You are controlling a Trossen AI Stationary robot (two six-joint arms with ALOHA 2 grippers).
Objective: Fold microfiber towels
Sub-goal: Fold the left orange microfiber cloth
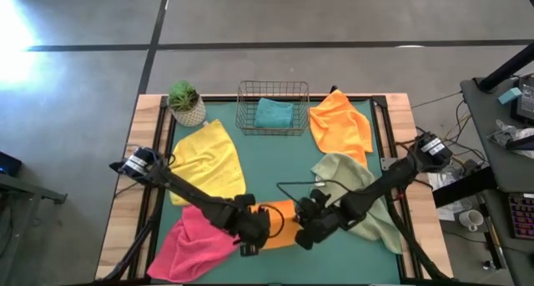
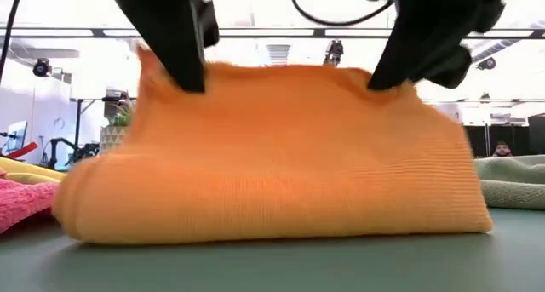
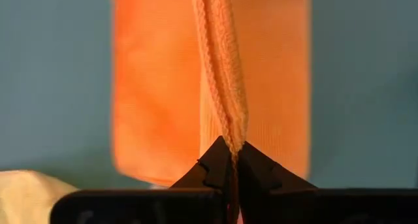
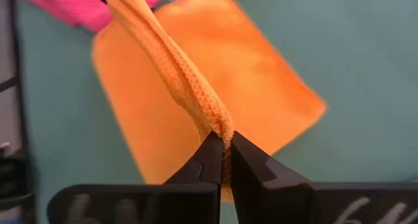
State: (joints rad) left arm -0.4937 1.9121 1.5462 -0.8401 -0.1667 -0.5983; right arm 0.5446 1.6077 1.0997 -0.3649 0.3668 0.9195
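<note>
I have the left gripper (image 3: 234,160) and right gripper (image 4: 222,147) each pinched shut on the raised edge of the orange towel (image 1: 282,223) at the table's near middle, and uneven travel could, I judge, skew the fold or slip the hem.

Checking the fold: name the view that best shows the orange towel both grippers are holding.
The low view: the orange towel fills it, its top edge pinched by the left gripper and right gripper, its lower part resting on the table. The high view shows just a sliver between the arms; each wrist view shows the towel's flat part but only one gripper's pinch.
</note>
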